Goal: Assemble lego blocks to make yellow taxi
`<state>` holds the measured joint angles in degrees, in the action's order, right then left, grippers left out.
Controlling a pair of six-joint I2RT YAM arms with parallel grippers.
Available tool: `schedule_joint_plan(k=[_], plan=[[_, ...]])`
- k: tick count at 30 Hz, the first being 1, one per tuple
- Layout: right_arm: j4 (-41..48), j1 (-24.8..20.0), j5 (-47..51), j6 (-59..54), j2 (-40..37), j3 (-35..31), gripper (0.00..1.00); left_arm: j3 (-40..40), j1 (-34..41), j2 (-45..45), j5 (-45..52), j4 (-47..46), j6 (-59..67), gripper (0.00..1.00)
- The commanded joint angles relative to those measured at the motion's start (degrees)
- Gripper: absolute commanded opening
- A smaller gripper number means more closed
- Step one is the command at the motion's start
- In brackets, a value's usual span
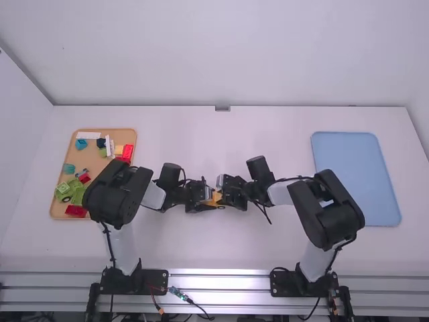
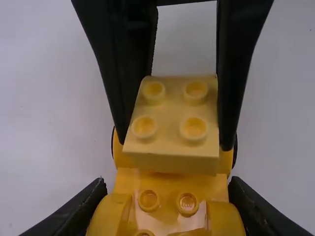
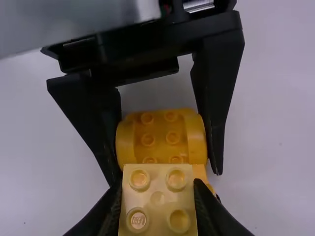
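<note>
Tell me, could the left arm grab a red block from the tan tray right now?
Probably not: its jaws are shut on the orange-yellow car body, which it would likely need to let go first, though one red block in the tray looks uncovered.

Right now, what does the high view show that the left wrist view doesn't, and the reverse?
High view: brown tray with loose blocks, blue tray, left base and right base.

Left wrist view: studs on the pale yellow block, held by the right tool, and on the deeper yellow body, held by the left tool.

Both: the two tools meeting at yellow pieces over the table.
</note>
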<state>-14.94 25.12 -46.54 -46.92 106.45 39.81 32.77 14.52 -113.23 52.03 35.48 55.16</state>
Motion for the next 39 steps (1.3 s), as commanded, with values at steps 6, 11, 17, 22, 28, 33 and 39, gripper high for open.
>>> schedule_joint_plan(k=[6,11,17,22,28,33,39], plan=[[0.5,0.0,0.0,-0.9,1.1,1.0,0.11,-0.7,0.2,-1.1,-1.7,-0.3,1.1,0.53],[0.5,0.0,0.0,-0.9,1.1,1.0,0.12,-0.7,0.2,-1.1,-1.7,-0.3,1.0,0.53],[0.4,0.0,-0.1,-0.9,1.1,1.0,0.3,-0.7,0.2,-1.1,-1.7,-0.3,1.0,0.53],[0.4,0.0,-0.1,-0.9,1.1,1.0,0.37,-0.7,0.2,-1.1,-1.7,-0.3,1.0,0.53],[0.4,0.0,-0.1,-0.9,1.1,1.0,0.52,-0.7,0.3,-1.1,-1.7,-0.3,1.0,0.52],[-0.1,0.0,-0.1,-0.9,1.1,1.0,0.58,-0.7,0.4,-1.1,-1.7,-0.3,1.0,0.51],[-0.2,0.0,0.2,-0.9,1.1,1.0,0.58,-0.7,0.4,-1.1,-1.7,-0.3,1.0,0.51]])
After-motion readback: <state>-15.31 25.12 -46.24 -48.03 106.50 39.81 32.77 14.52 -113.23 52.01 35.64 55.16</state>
